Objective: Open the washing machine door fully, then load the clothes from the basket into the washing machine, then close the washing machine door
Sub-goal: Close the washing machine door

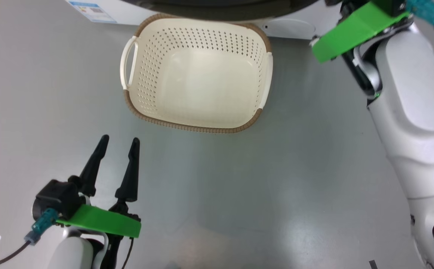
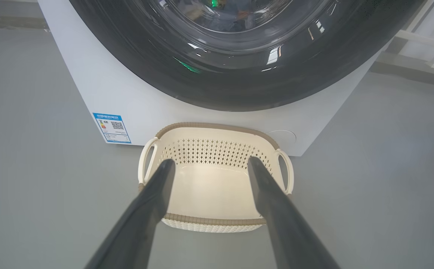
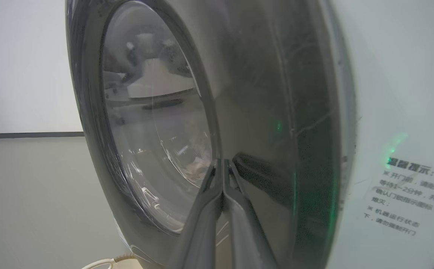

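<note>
At the washing machine (image 2: 101, 86) front | basket (image 1: 202, 129) empty, just below the washing machine door (image 3: 276, 112) | right gripper (image 3: 222, 162) clenched, tips at the door's black rim | left gripper (image 1: 120, 139) spread, holding nothing | step: closing, door looks flush | next: firm push to latch.

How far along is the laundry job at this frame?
Done: the basket is empty, so loading looks finished. In hand: the shut right tool has its tips at the black rim of the washing machine door, which looks flush with the washing machine or nearly so. The left tool hangs open, idle. Left: at most the last push; latching cannot be told.
</note>
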